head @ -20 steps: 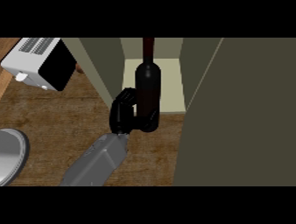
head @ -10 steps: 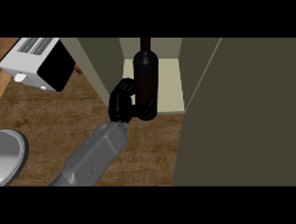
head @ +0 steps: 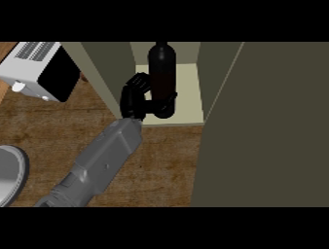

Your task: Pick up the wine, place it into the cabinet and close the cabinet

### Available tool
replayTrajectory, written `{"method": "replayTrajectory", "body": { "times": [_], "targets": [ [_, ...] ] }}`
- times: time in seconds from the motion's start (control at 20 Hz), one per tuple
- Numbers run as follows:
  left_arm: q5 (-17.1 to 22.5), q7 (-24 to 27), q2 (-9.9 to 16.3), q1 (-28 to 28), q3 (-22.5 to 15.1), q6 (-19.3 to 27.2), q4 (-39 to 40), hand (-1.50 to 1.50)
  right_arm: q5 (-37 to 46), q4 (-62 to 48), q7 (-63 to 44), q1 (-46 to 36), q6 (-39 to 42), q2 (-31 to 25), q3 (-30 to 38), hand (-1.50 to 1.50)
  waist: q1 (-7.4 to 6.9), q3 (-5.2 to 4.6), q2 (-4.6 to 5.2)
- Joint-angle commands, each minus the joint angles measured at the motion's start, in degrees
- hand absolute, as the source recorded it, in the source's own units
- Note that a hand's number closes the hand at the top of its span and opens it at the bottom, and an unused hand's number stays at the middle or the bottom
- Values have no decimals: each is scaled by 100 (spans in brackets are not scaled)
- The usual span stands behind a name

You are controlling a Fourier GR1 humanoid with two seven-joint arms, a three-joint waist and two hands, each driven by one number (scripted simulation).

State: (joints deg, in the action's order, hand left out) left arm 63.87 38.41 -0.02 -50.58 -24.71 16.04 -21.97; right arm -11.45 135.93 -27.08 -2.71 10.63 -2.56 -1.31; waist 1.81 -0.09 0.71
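Place: a kitchen
Worktop: wooden counter (head: 52,126)
Appliance: white toaster (head: 38,70) on the counter
Storage: open cabinet (head: 185,92); pale shelf inside; door (head: 275,126) at right

**One arm up at the cabinet, hand closed round the bottle**

Seen from the head: a single grey forearm (head: 95,168), rising from the lower edge and slanting up and to the right toward the cabinet (head: 189,97) opening. Black hand (head: 140,99) at the cabinet's front edge, just inside its left wall. Fingers (head: 166,108) and thumb curled round the lower body of the wine bottle (head: 161,73), held upright. Cannot tell which arm it is. No other hand in view.
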Motion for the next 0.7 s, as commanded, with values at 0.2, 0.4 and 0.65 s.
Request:
{"method": "replayTrajectory", "body": {
  "times": [0.2,0.4,0.65],
  "targets": [
    [200,-467,2,-834,210,-66,650,150,143,-77,187,68,47,82,-185,-150,160,3,21],
    [217,-543,2,-1041,220,-11,819,150,498,-206,456,132,40,248,-518,-150,201,2,38],
    [448,-414,2,-1163,268,140,694,150,108,-115,76,-201,40,66,-268,-150,292,0,49]
  ]
}}
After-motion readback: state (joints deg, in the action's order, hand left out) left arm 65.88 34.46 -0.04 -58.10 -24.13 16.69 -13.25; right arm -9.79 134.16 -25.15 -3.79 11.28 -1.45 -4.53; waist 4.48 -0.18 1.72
